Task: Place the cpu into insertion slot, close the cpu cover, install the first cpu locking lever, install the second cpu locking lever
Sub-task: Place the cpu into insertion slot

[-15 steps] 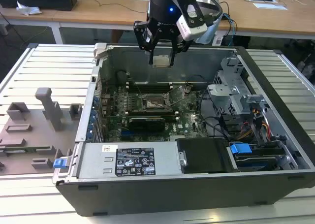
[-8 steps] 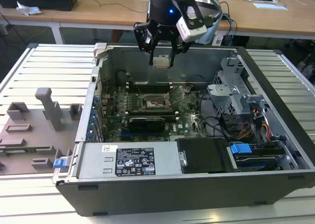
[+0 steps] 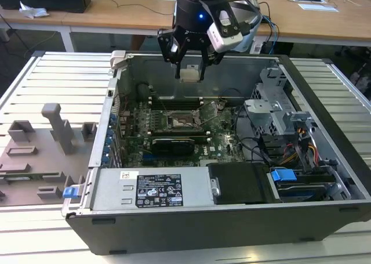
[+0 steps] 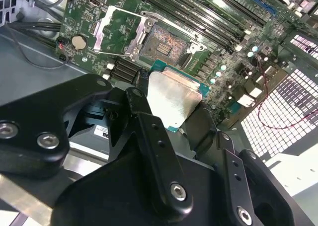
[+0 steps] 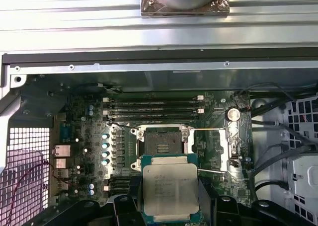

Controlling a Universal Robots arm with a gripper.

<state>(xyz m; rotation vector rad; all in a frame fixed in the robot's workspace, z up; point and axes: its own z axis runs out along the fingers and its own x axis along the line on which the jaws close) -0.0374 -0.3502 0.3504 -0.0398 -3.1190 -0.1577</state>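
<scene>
1. While gripper [image 3: 189,71] pinches cpu [image 5: 170,188] by opposite edges, both hang over open PC case [image 3: 232,223].
2. Case holds motherboard [image 3: 133,130]; insertion slot [image 5: 161,146] uncovered, pins showing.
3. Cpu: metal top twd wrist cams.

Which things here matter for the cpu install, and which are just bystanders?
Job: cpu, held in the hand; insertion slot, empty; cpu cover, open.
Lying about: memory slots, coin battery, power supply, grey fixtures.

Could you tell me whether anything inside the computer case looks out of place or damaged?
Nothing stands out: the gripper holds the cpu above the motherboard, and the insertion slot lies empty with its cpu cover open.
</scene>
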